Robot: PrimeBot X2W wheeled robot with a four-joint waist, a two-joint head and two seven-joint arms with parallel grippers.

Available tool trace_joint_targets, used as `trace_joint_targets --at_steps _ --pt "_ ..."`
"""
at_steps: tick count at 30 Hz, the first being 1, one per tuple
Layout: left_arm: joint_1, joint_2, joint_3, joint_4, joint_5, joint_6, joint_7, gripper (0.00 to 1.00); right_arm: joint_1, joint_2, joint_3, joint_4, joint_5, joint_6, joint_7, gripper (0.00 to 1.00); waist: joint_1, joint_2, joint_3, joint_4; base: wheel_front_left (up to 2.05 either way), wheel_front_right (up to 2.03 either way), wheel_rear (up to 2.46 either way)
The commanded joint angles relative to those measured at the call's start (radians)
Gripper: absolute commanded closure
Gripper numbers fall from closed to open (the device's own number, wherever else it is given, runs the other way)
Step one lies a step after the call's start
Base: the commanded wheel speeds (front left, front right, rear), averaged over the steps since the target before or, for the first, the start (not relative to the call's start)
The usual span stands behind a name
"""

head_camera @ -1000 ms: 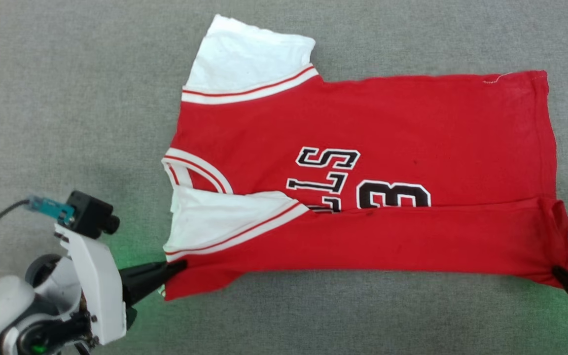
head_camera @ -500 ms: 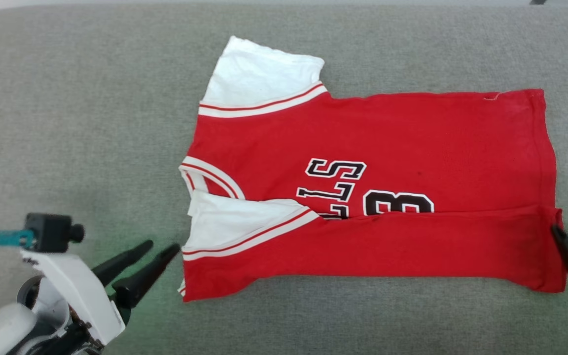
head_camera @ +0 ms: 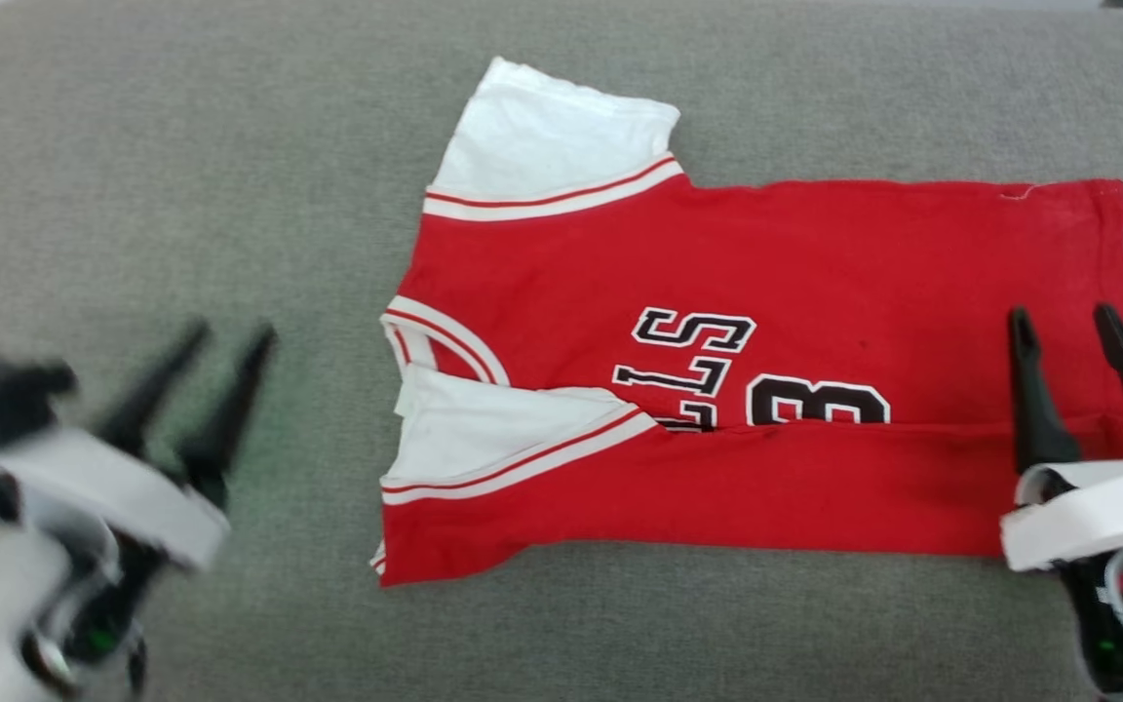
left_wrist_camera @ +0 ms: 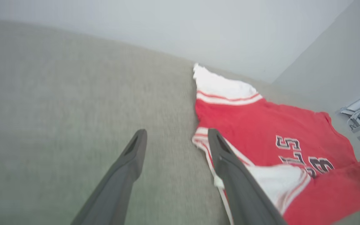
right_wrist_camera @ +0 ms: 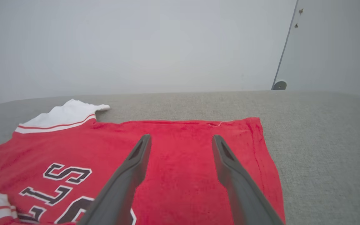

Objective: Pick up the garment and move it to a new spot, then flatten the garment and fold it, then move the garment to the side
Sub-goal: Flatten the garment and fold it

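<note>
The garment (head_camera: 795,273), a red jersey with white sleeves and black lettering, lies flat on the grey surface (head_camera: 230,146), neck to the left. Its near long edge is folded up over the chest, with the near sleeve on top. Well left of the collar my left gripper (head_camera: 230,336) stands open and blurred, holding nothing. My right gripper (head_camera: 1064,317) is open above the hem end of the jersey, nothing between its fingers. The left wrist view has the garment (left_wrist_camera: 261,125) right of my open left gripper (left_wrist_camera: 175,134). The right wrist view has the garment (right_wrist_camera: 180,147) under my open right gripper (right_wrist_camera: 181,139).
The grey surface's far edge (right_wrist_camera: 198,92) meets a pale wall. A cable tray (left_wrist_camera: 359,109) shows beyond the surface's far right. Bare grey fabric spreads left of the jersey and along the near edge (head_camera: 620,643).
Both grippers let go of the folded edge, opened and drew back: the left one away to the left, the right one up over the hem. The head camera also shifted.
</note>
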Motion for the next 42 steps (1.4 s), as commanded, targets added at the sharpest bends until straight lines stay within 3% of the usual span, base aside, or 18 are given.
trace_joint_targets --at_steps 1,3,5,7,19,22,31,39,42 --pt "-0.027 -0.004 0.017 0.006 0.011 -0.008 -0.005 0.0 -0.013 0.006 0.008 0.004 -0.007 -0.001 -0.023 0.0 0.0 0.0 0.018 -0.02 0.0 0.0 0.0" --pt "-0.102 -0.019 0.078 0.059 0.074 -0.031 -0.003 0.0 -0.046 0.023 0.053 0.039 -0.038 -0.001 -0.131 0.0 0.0 0.0 0.047 -0.067 0.0 0.0 0.0" --pt "-0.137 -0.017 0.089 0.078 0.098 -0.037 -0.003 0.0 -0.052 0.028 0.065 0.048 -0.049 -0.001 -0.162 0.0 0.0 0.0 0.056 -0.083 0.0 0.0 0.0" --pt "-0.248 0.0 0.101 0.137 0.14 -0.065 0.016 0.0 -0.069 0.038 0.102 0.064 -0.075 -0.001 -0.232 0.0 0.0 0.0 0.09 -0.145 0.0 0.0 0.0" --pt "-0.724 0.029 -0.016 0.421 0.268 -0.145 0.315 0.0 -0.032 0.049 0.178 0.039 -0.03 -0.001 -0.332 0.0 0.0 0.0 0.209 -0.334 0.0 0.0 0.0" --pt "-0.807 0.034 -0.082 0.469 0.233 -0.145 0.438 0.0 -0.033 0.05 0.204 0.031 -0.021 -0.001 -0.341 0.0 0.0 0.0 0.228 -0.368 0.0 0.0 0.0" --pt "-0.963 0.079 -0.22 0.528 0.015 -0.145 0.963 0.0 -0.039 0.05 0.248 0.022 -0.013 -0.001 -0.347 0.0 0.0 0.0 0.274 -0.427 0.0 0.0 0.0" --pt "-0.998 0.076 -0.277 0.531 -0.058 -0.145 1.129 0.0 -0.031 0.05 0.257 0.018 -0.003 -0.001 -0.349 0.0 0.0 0.0 0.296 -0.444 0.0 0.0 0.0" --pt "-0.993 0.07 -0.292 0.521 -0.084 -0.145 1.15 1.0 -0.049 0.05 0.254 0.009 -0.008 -0.001 -0.328 0.0 0.0 0.0 0.299 -0.441 0.0 0.0 0.0"
